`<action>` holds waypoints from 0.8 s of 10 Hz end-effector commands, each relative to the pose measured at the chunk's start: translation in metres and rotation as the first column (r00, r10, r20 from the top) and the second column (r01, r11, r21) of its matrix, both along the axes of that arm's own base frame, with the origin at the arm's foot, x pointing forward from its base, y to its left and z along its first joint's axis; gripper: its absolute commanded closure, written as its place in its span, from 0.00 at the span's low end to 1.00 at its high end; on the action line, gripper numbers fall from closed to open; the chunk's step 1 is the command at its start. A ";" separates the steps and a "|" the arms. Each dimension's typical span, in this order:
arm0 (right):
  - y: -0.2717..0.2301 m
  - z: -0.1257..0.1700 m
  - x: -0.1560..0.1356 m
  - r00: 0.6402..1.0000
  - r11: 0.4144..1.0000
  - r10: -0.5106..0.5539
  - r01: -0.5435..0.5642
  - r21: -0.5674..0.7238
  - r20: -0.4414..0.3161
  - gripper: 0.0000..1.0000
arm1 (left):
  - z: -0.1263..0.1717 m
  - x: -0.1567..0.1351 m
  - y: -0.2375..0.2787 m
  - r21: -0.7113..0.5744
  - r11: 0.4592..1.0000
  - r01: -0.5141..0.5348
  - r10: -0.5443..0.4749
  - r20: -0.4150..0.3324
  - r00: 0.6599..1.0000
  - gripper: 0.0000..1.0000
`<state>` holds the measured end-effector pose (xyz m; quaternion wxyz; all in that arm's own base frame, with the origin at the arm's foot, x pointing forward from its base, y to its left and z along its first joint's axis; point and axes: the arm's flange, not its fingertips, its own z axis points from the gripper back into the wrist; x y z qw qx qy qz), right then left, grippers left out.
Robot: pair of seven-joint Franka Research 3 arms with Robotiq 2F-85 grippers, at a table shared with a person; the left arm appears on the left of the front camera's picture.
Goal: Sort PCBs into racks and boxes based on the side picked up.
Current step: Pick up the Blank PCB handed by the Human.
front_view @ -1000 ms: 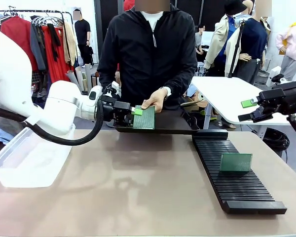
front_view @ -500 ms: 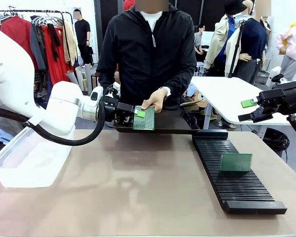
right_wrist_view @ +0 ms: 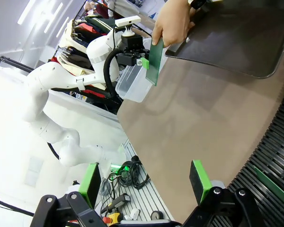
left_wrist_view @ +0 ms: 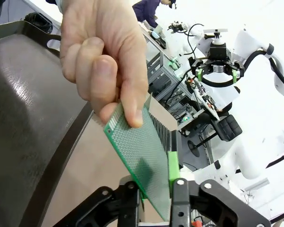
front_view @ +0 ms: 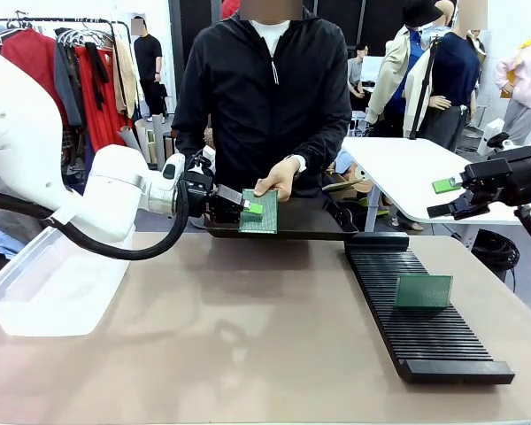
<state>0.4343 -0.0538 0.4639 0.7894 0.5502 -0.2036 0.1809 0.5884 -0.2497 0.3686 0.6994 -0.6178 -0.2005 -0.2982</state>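
Note:
A person's hand [front_view: 274, 181] holds a green PCB [front_view: 261, 212] upright by its top edge over the dark tray [front_view: 310, 226]. My left gripper [front_view: 250, 208] is shut on the board's left edge, one green pad on its front face. In the left wrist view the dotted PCB [left_wrist_view: 142, 151] runs down between the fingers [left_wrist_view: 174, 165], with the thumb and fingers of the hand [left_wrist_view: 104, 52] pinching its upper end. A second PCB [front_view: 423, 290] stands in the black slotted rack [front_view: 416, 328]. My right gripper [front_view: 447, 197] hangs open at the far right, holding nothing.
The clear plastic box [front_view: 53, 283] sits at the table's left edge. The dark tray lies along the far edge in front of the person. A white side table [front_view: 407, 173] stands behind the right gripper. The tan tabletop [front_view: 230, 336] lies bare between box and rack.
The left gripper's jaws have come together on the board the person holds out, the green pad sliding onto its face. The right arm has stayed still.

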 end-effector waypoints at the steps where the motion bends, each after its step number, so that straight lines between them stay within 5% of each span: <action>1: 0.001 0.000 0.000 1.000 1.000 0.011 -0.011 0.009 0.017 0.00 | 0.003 0.006 -0.002 -0.031 0.999 -0.030 0.030 -0.004 1.000 1.00; 8: 0.001 0.000 0.000 1.000 1.000 0.011 -0.011 0.009 0.017 0.00 | 0.002 0.002 0.002 -0.011 1.000 -0.015 0.015 -0.003 1.000 1.00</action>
